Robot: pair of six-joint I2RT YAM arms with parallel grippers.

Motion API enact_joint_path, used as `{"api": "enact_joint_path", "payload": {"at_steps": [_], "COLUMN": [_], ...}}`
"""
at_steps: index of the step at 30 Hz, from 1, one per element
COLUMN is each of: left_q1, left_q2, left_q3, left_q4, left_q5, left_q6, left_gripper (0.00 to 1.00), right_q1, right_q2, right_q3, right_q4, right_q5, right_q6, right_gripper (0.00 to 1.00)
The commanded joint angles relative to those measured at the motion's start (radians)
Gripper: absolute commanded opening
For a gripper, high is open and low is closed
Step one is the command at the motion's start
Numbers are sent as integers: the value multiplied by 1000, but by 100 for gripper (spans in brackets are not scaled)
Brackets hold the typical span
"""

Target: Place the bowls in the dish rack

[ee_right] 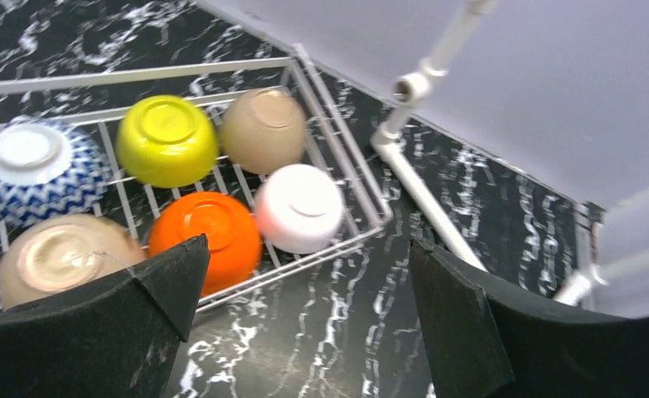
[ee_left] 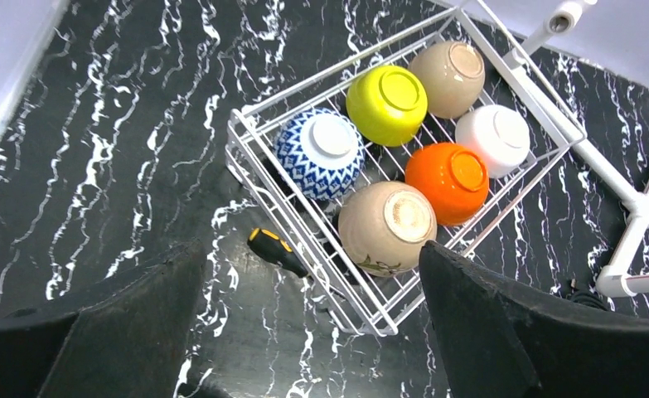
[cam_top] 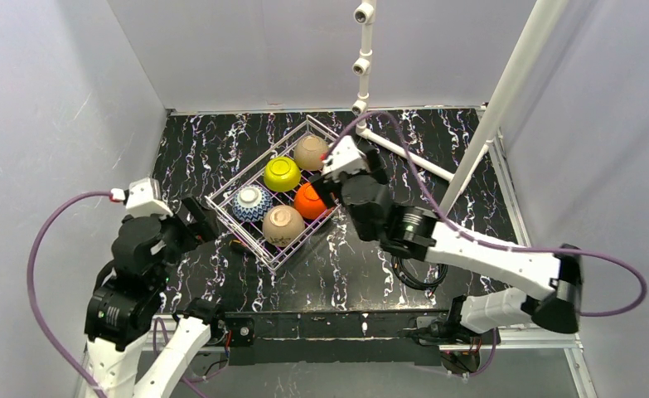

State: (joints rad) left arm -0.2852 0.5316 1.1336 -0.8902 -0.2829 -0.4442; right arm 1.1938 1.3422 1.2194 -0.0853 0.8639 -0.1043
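Bowls [ee_left: 386,104] inverted in dish rack [ee_left: 369,308], black-yellow handle [ee_left: 277,250] alongside, pipe frame [ee_left: 636,236] behind

Plain pale grey walls [cam_top: 246,50] enclose a black, white-veined tabletop [cam_top: 196,149] lying beneath the right claw [ee_right: 304,332]. Ahead of that claw, slightly right, a white pipe frame [ee_right: 420,186] rises by the back wall.

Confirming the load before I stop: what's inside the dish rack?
The dish rack holds six upside-down bowls: blue-and-white, yellow-green, tan, white, orange and beige. Their insides, and anything beneath them, are covered.
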Motion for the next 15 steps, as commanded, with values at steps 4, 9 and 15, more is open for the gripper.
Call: {"api": "enact_joint_path", "payload": {"at_steps": [4,9,15], "left_q1": [0,1,1], "left_q2": [-112,-165,-205], "left_q3": [81,194,248], "left_q4": [-59,-85,-113], "left_q5": [-91,-139,-182], "left_q6": [80,124,141], "left_gripper": [98,98,98], "right_q1": [-2,-2,-3], "right_q2": [-220,-253,-322], "right_q3": [-25,82,151], "right_q4": [-50,-117,-187], "right_q5": [229,334,239], "right_q6": [-76,-149,-81], "right_gripper": [99,99,99]}}
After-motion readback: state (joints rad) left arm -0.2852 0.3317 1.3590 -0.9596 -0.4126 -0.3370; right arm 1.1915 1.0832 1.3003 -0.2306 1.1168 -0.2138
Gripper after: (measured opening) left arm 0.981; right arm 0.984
